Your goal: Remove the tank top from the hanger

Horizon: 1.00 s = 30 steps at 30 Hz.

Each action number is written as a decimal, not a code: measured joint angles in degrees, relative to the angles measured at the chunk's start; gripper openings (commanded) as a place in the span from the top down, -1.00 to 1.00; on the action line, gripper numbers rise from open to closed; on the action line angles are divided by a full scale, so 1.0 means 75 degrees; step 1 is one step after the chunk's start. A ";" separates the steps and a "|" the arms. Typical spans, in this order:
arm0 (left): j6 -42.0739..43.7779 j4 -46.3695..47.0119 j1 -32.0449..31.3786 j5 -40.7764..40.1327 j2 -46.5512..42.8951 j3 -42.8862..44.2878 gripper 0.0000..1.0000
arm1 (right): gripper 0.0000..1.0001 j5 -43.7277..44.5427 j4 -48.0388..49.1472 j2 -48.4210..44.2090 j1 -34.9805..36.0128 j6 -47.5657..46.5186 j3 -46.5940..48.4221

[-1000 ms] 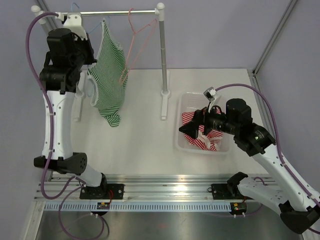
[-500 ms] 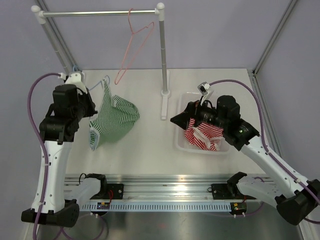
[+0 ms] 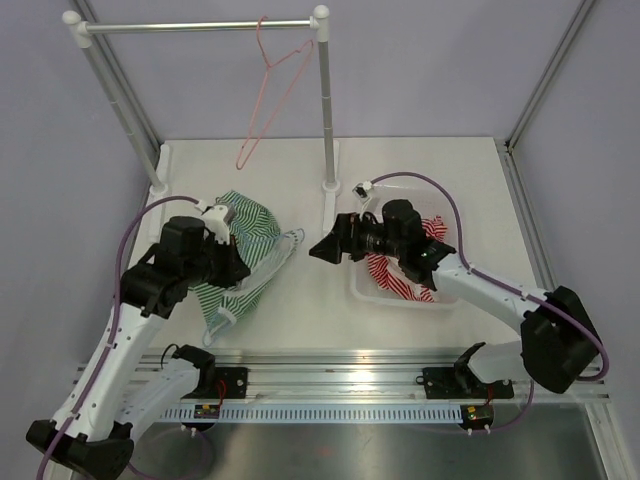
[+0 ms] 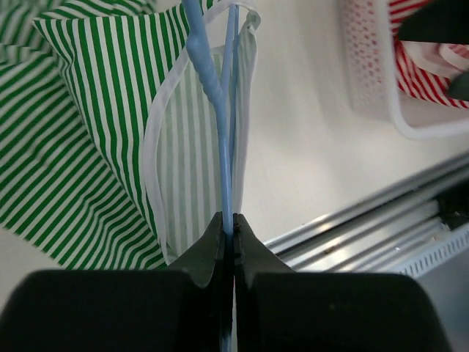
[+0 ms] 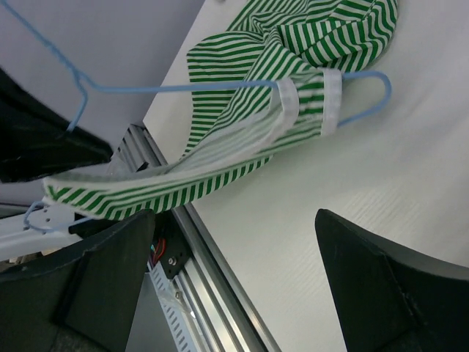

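Note:
The green-and-white striped tank top (image 3: pixel 250 222) hangs over the table at the left, still threaded on a blue wire hanger (image 3: pixel 291 243). My left gripper (image 3: pixel 236 268) is shut on the hanger's wire near the front of the garment. The left wrist view shows the wire (image 4: pixel 223 132) pinched between the jaws of that gripper (image 4: pixel 233 226), with the top (image 4: pixel 88 132) beyond. My right gripper (image 3: pixel 322 248) is open and empty, a little right of the top. The right wrist view shows the gripper (image 5: pixel 234 257) facing the top (image 5: pixel 293 44) and hanger (image 5: pixel 176 88).
A white basket (image 3: pixel 395 300) with red-striped clothes stands at the right, under my right arm. A clothes rail (image 3: pixel 200 25) spans the back, with a pink hanger (image 3: pixel 265 95) on it and a post (image 3: pixel 325 110) behind my right gripper. The metal front rail (image 3: pixel 330 360) borders the table.
My left arm has brought the hanger and tank top down from the rail to above the table. My right arm has swung left from above the basket towards the top.

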 measured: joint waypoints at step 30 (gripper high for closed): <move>-0.0119 0.0758 -0.0213 0.1332 -0.0679 -0.0312 1.00 | 1.00 0.3273 -0.1743 0.2043 0.0204 -0.1189 0.2203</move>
